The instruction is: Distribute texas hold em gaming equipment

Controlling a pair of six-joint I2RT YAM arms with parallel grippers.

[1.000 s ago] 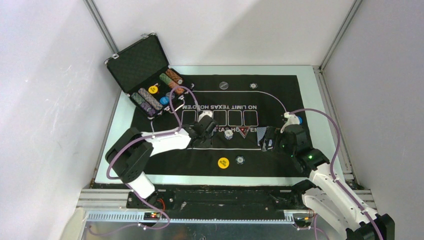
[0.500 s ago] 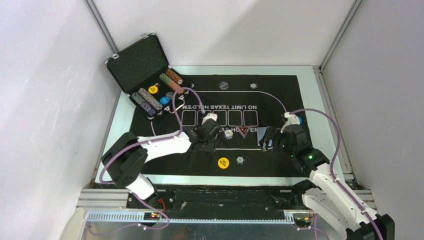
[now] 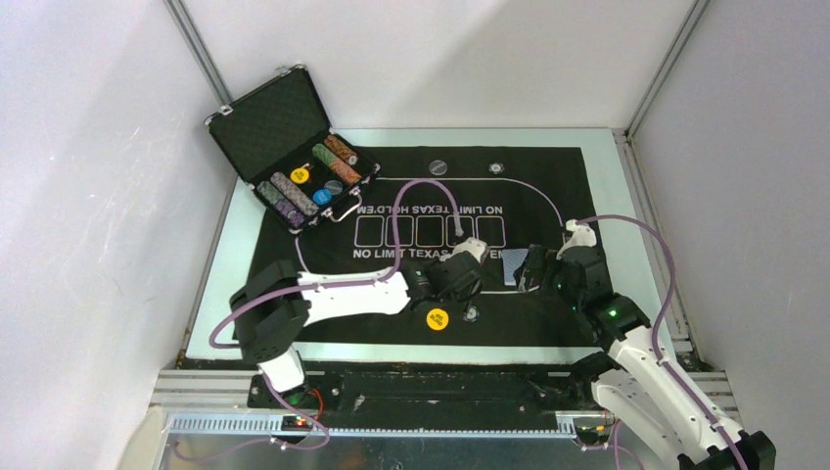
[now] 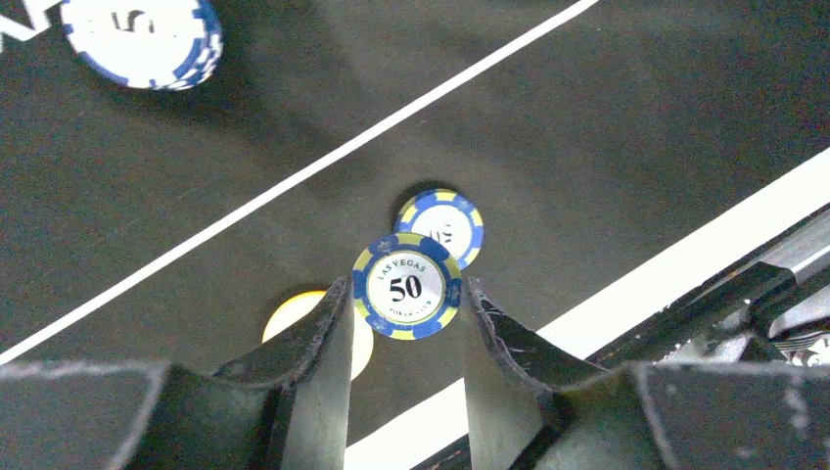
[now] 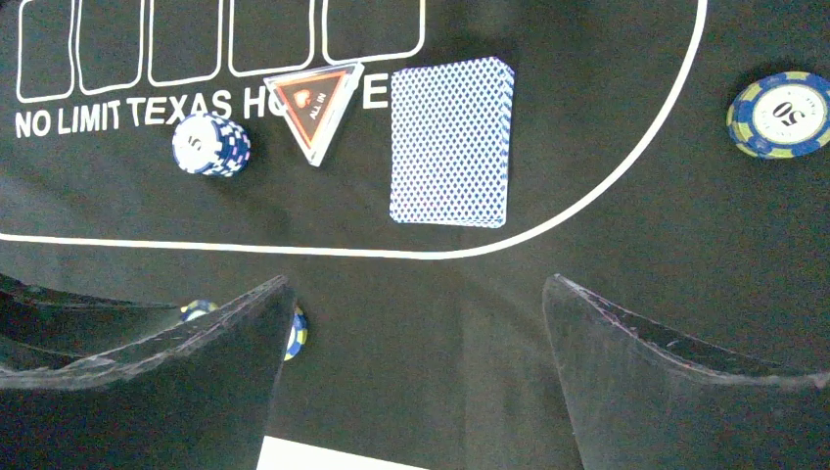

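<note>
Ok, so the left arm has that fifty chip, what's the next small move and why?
Probably lower the left gripper and let go. It grips the 50 chip by its edges, seemingly just above the mat, next to another blue-and-yellow chip and the yellow disc.

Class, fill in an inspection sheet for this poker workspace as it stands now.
Surface: black lettered mat covers the middle.
Job's things: card deck, triangle marker, chip stack and yellow disc on the mat; more chips in the open case.
Clutter: nothing seen.
Hands: left hand shut on a 50 chip; right hand open, empty.
Cables: purple cables arch above the mat.
Surroundings: white walls.
</note>
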